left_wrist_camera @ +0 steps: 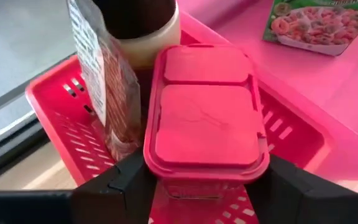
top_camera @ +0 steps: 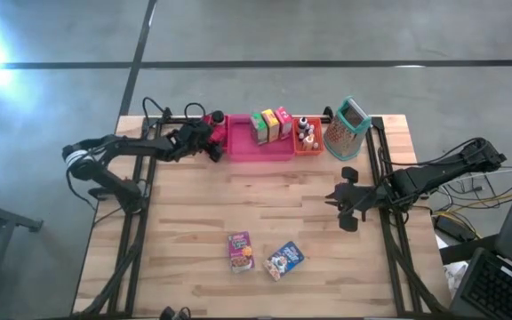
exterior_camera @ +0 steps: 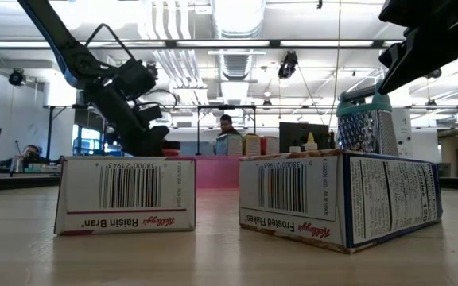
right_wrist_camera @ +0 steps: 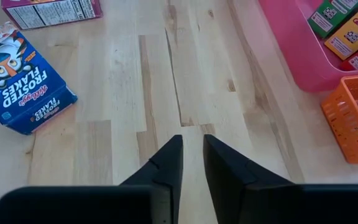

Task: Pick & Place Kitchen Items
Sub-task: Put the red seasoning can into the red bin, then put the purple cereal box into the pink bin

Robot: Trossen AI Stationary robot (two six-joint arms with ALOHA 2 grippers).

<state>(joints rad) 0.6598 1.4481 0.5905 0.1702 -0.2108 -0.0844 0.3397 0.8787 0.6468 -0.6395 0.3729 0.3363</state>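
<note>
My left gripper [left_wrist_camera: 204, 180] reaches to the table's far left [top_camera: 210, 133] and is shut on a small red lidded container [left_wrist_camera: 204, 118] inside the red basket [left_wrist_camera: 61, 106]. A dark-capped labelled bottle [left_wrist_camera: 114, 68] stands in that basket beside the container. My right gripper [right_wrist_camera: 192, 155] hangs above bare table at the right [top_camera: 349, 212], its fingers nearly together with nothing between them. A Raisin Bran box [top_camera: 240, 251] and a Frosted Flakes box [top_camera: 284, 260] lie flat near the front edge. My left gripper pinches the red container between its two fingers, one on each long side at the near end [left_wrist_camera: 151, 158]. The fingers [left_wrist_camera: 120, 190] slant down from the table's left and lie along the container. The container is held lid up, high in the red basket; whether it rests on the basket's floor, I cannot tell.
A long pink bin [top_camera: 260, 147] at the far edge holds green, yellow and red boxes [top_camera: 270, 124] standing upright. Right of it stand an orange bin [top_camera: 308, 140] with small bottles and a metal grater [top_camera: 348, 129]. Bare wood lies between the bins and the two cereal boxes.
</note>
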